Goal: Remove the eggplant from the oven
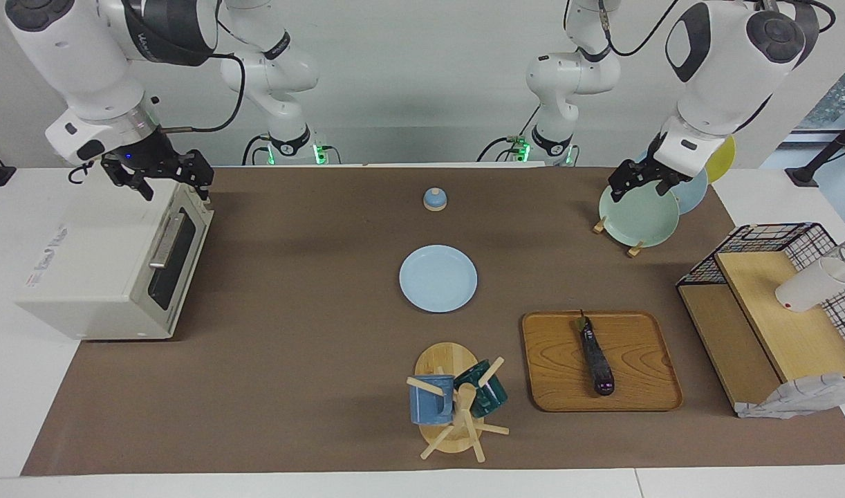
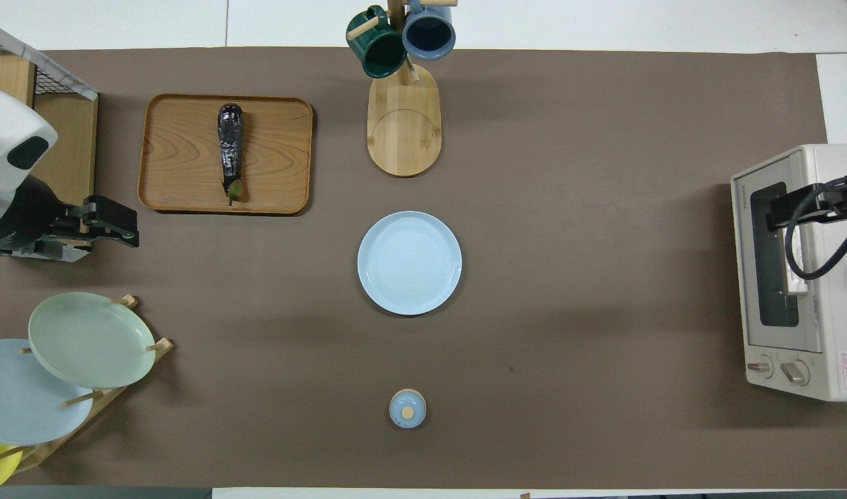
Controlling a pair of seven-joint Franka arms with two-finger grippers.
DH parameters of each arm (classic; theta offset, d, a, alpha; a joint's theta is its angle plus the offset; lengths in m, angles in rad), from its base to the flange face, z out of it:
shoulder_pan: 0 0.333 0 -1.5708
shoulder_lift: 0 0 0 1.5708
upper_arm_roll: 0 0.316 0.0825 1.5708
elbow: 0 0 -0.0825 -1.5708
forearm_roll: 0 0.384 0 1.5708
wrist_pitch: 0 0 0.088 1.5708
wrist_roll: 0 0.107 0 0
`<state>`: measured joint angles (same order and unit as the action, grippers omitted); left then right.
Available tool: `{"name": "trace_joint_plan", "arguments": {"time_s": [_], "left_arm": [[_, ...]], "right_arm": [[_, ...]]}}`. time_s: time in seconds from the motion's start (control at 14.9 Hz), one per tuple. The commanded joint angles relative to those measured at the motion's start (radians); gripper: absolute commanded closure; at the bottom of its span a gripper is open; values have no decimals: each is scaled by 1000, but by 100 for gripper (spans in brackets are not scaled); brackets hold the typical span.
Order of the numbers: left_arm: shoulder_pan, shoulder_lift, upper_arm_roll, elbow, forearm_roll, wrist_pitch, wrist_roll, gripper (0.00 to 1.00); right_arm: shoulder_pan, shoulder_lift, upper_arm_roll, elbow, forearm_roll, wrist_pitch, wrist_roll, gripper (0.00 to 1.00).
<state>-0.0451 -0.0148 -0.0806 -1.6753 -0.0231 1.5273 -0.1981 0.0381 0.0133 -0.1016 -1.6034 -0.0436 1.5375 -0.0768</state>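
The dark eggplant (image 1: pixel 595 358) lies on a wooden tray (image 1: pixel 644 360), stem end toward the robots; it also shows in the overhead view (image 2: pixel 230 149). The off-white oven (image 1: pixel 111 277) stands at the right arm's end of the table with its glass door shut; it also shows in the overhead view (image 2: pixel 805 277). My right gripper (image 1: pixel 172 183) hangs open and empty just over the top edge of the oven's door. My left gripper (image 1: pixel 640 185) is open and empty, up between the plate rack and the shelf at the left arm's end.
A light blue plate (image 1: pixel 438 278) lies mid-table. A mug tree (image 1: pixel 457 401) with two mugs stands beside the tray. A rack holds a green plate (image 1: pixel 638 216) and others. A small blue lid (image 1: pixel 434 200) sits near the robots. A wire basket shelf (image 1: pixel 775 304) holds a white cup (image 1: pixel 813 283).
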Motion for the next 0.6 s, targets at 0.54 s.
{"name": "trace_joint_plan", "arguments": {"time_s": [0.54], "left_arm": [[59, 1, -71, 51, -9, -58, 75, 0]], "right_arm": [[5, -7, -13, -6, 28, -3, -21, 0]]}}
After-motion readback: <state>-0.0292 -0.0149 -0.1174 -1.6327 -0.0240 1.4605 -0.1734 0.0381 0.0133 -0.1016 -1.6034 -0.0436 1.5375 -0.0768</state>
